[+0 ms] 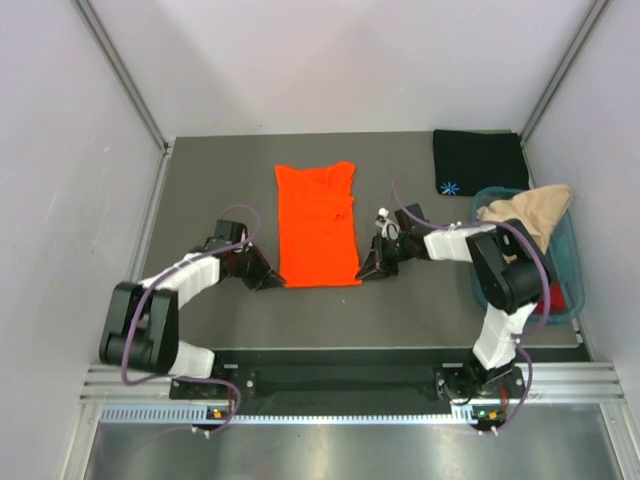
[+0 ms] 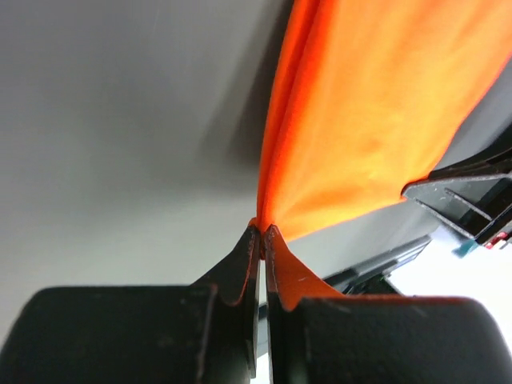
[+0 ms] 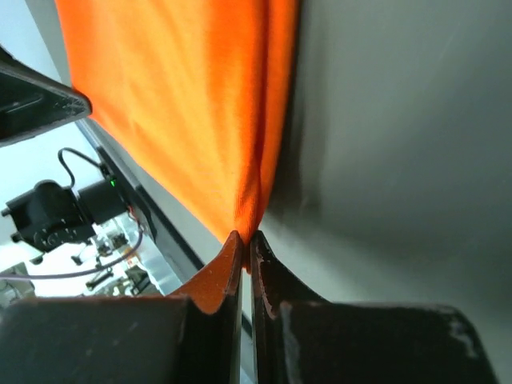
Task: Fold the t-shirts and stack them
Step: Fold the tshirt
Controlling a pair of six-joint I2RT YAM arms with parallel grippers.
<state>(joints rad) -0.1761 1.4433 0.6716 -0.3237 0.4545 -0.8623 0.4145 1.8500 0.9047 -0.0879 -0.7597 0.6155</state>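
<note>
Orange shirt point(image 1: 317, 225) lies flat mid-table point(image 1: 220, 180), already narrowed to a long strip running away from the arm bases, neck end far, hem end near. Left gripper point(image 1: 270, 281) sits at the near-left hem corner, right gripper point(image 1: 367, 270) at the near-right one. Both wrist views show the jaws closed to a slit with orange cloth pinched between the tips and the fabric rising slightly off the table from each pinch. Black shirt point(image 1: 478, 160) rests folded at the far right corner, star mark at its near edge. Beige shirt point(image 1: 525, 212) hangs over the rim of the tub point(image 1: 573, 265) at the right, and a bit of red cloth point(image 1: 557, 297) shows inside, probably the fourth shirt. Judged step: crosswise fold of the orange shirt, with both hem corners secured. The next move calls for both arms to lift together and carry the hem toward the neck end at an even pace, keeping the near edge taut and square so the strip does not skew, then letting go only once the edges line up.
</note>
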